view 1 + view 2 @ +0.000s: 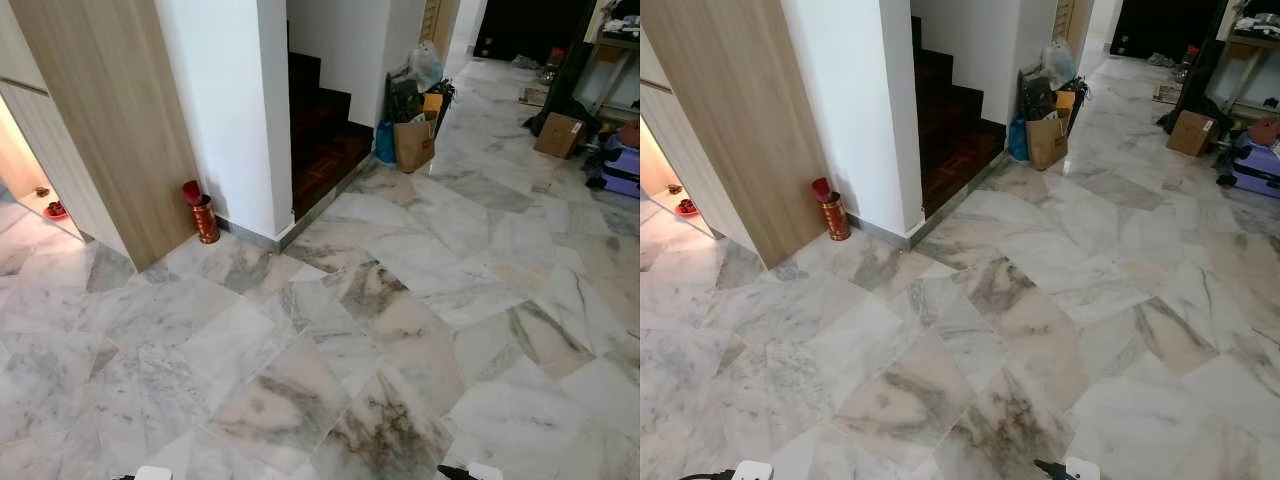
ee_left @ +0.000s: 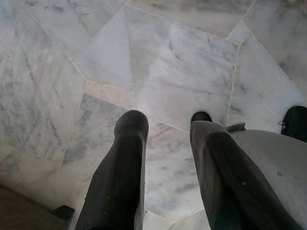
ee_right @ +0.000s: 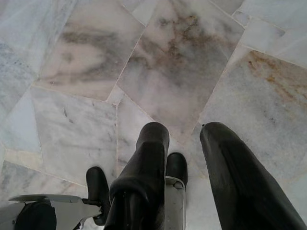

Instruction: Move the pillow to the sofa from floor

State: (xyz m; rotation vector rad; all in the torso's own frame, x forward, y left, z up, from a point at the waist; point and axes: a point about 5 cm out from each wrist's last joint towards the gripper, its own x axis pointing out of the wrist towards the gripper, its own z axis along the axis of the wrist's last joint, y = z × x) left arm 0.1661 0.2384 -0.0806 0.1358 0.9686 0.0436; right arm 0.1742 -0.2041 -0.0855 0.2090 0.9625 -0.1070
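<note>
- I see a marble floor (image 1: 400, 300) of grey-veined angled slabs spreading across the room ahead of me.
- A white pillar (image 1: 230, 110) stands between a wood-panelled wall (image 1: 100, 120) and dark wooden stairs (image 1: 320, 140).
- Beside the stairs, bags cluster around a brown paper bag (image 1: 414, 143); I can't read any print on it.
- A cardboard box (image 1: 559, 134) sits far right, its label too small to read.
- A red cylinder (image 1: 204, 218) stands at the pillar's foot.
- My left end effector (image 2: 165, 132) hangs over bare floor, fingers parted, empty.
- My right end effector (image 3: 184, 139) likewise, fingers apart, empty.
- I can't locate the pillow from here.
</note>
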